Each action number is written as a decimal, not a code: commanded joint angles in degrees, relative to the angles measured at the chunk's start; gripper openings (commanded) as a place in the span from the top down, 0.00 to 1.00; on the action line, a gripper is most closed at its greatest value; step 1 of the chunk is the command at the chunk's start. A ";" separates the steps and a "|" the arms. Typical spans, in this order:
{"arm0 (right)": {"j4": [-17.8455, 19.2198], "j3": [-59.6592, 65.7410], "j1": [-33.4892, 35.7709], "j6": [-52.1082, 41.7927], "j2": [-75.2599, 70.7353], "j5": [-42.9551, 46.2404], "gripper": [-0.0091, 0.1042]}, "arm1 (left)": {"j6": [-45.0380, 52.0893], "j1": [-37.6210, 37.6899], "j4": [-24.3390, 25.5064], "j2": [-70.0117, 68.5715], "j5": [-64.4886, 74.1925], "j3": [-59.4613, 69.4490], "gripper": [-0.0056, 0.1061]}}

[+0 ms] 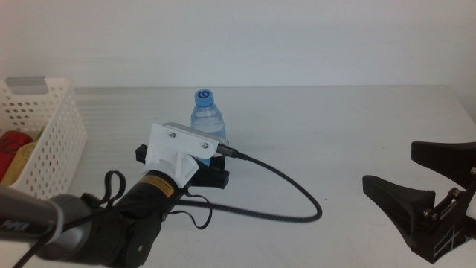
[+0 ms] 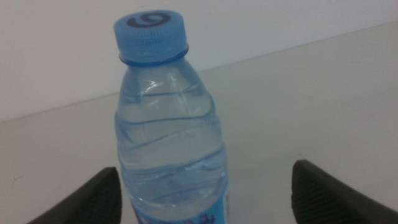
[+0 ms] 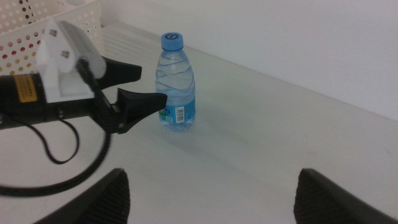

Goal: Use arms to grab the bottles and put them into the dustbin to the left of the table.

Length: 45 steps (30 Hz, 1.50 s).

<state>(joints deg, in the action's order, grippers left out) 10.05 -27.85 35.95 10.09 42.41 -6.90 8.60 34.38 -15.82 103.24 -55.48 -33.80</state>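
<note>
Grasp step: left gripper (image 1: 195, 165), jaws wide, nears the bottle (image 1: 207, 117) untouched. Next: close, then carry to the dustbin (image 1: 44, 141) at 9 o'clock. Right gripper (image 1: 416, 195) waits, wide.

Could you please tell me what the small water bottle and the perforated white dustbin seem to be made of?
The small clear blue-capped water bottle looks like thin transparent plastic: ribbed walls show the table behind it, and its cap is opaque blue. The white rectangular dustbin with round holes seems to be moulded matte plastic, judging by its even hole pattern.
</note>
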 commanded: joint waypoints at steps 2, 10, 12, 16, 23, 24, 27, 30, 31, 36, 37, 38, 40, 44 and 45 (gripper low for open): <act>0.40 -1.30 -0.24 -0.13 -0.36 4.02 0.22 | -1.12 -1.00 -0.24 -0.31 -5.06 -3.08 0.14; 0.40 -1.30 -0.24 -0.13 -0.36 4.02 0.22 | -1.07 -2.70 0.08 2.25 -2.30 -7.99 0.14; 0.40 -1.30 -0.24 -0.13 -0.36 4.02 0.22 | -1.15 -3.31 0.33 3.03 -1.60 -9.24 0.14; 0.40 -1.30 -0.24 -0.13 -0.36 4.02 0.22 | -1.14 -4.35 0.83 4.78 -0.90 -11.77 0.14; 0.40 -1.30 -0.24 -0.13 -0.36 4.02 0.22 | -1.14 -4.36 0.22 8.97 -0.56 -16.32 0.14; 0.40 -1.30 -0.24 -0.13 -0.36 4.02 0.22 | -1.14 -4.36 0.22 9.54 -0.56 -16.82 0.14; 0.40 -1.30 -0.24 -0.13 -0.36 4.02 0.22 | -1.68 -4.36 -0.04 10.76 -0.67 -17.48 0.15; 0.40 -1.30 -0.24 -0.13 -0.36 4.02 0.22 | -2.40 -4.36 -0.64 11.03 -1.08 -17.48 0.20; 0.40 -1.30 -0.24 -0.13 -0.36 4.02 0.22 | -2.22 -4.36 -0.69 11.03 -1.08 -17.48 0.24; 0.40 -1.30 -0.24 -0.13 -0.36 4.02 0.22 | -1.60 -4.36 -1.72 10.94 -0.97 -17.48 0.62; 0.40 -1.30 -0.24 -0.13 -0.36 4.02 0.22 | -1.60 -4.30 -1.66 10.71 -0.89 -17.48 0.69; 0.40 -1.30 -0.24 -0.13 -0.36 4.02 0.22 | -1.19 -3.85 -1.01 9.58 0.24 -17.41 0.85; 0.40 -1.30 -0.24 -0.13 -0.36 4.02 0.22 | 1.16 -3.32 -1.09 7.69 2.41 -17.40 0.98; 0.40 -1.30 -0.24 -0.13 -0.36 4.02 0.22 | 5.28 -2.50 -3.77 3.21 8.92 -17.40 0.99; 0.40 -1.30 -0.24 -0.13 -0.36 4.02 0.22 | 5.66 -2.50 -4.40 2.20 10.45 -17.40 0.99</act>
<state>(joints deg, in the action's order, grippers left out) 10.05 -27.85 35.95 10.09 42.41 -6.90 13.08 31.58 -19.09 111.07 -40.01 -49.67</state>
